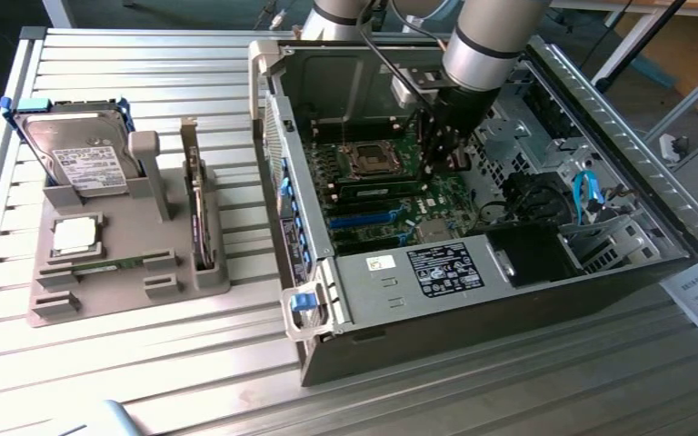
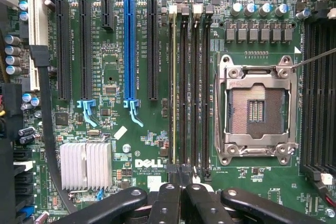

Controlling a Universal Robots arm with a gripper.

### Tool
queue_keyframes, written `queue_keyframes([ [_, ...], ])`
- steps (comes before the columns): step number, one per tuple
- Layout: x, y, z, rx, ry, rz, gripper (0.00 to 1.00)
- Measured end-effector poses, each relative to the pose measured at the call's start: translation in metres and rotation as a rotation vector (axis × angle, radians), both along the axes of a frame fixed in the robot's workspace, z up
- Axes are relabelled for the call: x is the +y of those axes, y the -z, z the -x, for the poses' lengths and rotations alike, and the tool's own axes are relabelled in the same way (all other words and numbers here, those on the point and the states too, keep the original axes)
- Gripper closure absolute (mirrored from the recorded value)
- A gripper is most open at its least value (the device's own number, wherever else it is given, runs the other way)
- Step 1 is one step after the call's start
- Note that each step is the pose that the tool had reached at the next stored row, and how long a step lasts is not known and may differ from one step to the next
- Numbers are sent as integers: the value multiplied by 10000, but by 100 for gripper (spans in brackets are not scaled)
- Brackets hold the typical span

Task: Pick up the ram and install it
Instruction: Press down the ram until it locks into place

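A ram (image 2: 173, 87) shows edge-on as a thin yellow-green line standing in the memory slot furthest from the empty processor socket (image 2: 255, 108). My gripper (image 2: 181, 187) is shut, its black fingers meeting just above the near end of that slot row; I cannot tell whether they touch the stick. In the exterior view the gripper (image 1: 438, 159) reaches down into the open computer case (image 1: 471, 272), beside the socket (image 1: 371, 161). Another ram (image 1: 109, 266) stands on its long edge in the front of the grey holder (image 1: 119, 291) on the table.
The holder also carries a hard drive (image 1: 83, 154), a square silver processor chip (image 1: 74, 234) and an upright expansion card (image 1: 204, 213). Inside the case, black and blue expansion slots (image 2: 129, 51), a heatsink (image 2: 85, 165) and a black cable (image 2: 46, 129) flank the memory slots.
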State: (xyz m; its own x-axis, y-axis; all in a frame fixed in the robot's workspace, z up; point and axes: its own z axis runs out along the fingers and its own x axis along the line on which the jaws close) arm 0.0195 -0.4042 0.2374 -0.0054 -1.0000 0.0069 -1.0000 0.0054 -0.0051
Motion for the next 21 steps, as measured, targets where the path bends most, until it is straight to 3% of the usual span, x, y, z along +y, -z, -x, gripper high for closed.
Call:
queue_keyframes([
  [8,0,-67,0,1,1,22,89],
  [21,0,-69,44,0,1,21,89],
])
